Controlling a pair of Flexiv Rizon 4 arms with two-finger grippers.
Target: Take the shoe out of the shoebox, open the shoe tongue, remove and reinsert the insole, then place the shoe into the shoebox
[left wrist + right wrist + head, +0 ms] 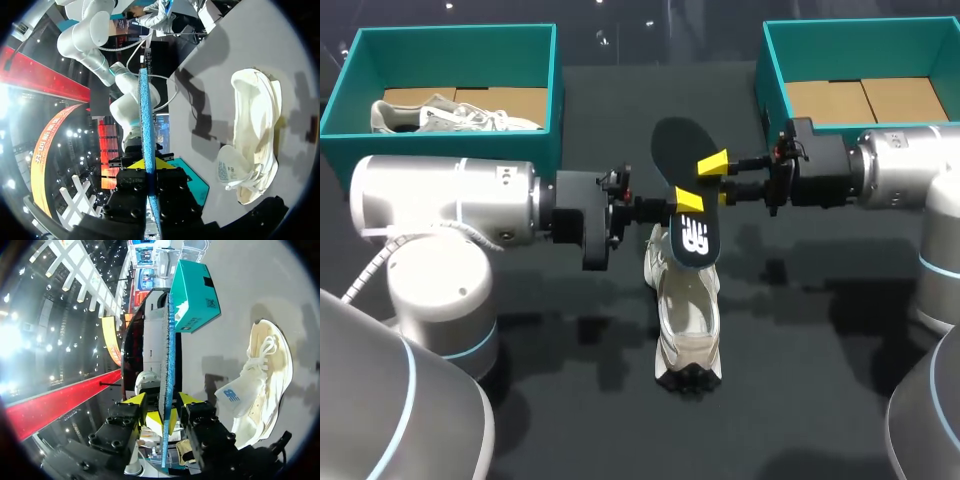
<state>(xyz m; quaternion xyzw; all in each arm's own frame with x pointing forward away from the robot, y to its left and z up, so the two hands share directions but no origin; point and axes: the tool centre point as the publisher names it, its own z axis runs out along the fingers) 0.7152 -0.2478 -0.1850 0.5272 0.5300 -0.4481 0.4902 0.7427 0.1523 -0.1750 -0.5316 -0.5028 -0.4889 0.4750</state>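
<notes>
the likeliest slip, as i judged it, was with the thin black foam insole with a white logo (692, 238), which hung in mid-air at the centre of the frame with both arms on it. the left claw (147, 164) was clamped on it, its yellow tips pressed to both faces. the right claw (717, 180) stood apart, one finger on each side of the insole and neither seeming to touch. if the right one closed off-line, or either arm pulled while both gripped, the soft foam could fold, twist or slide out and drop to the dark bench (820, 380). a bent insole would also be hard to feed back in, since its toe end could catch on the collar or on the raised tongue.

the pale cream mesh running shoe (688, 320) lay on the bench at lower centre, just below the insole's lower end and under both claws, its opening up and tongue lifted. nothing held it, so a hard push from the insole could slide it.

the teal cardboard shoebox (450, 40) in the upper left held a second pale shoe (450, 115). the other teal shoebox (860, 25), in the upper right, showed only its brown card floor. both were well apart from the claws.
</notes>
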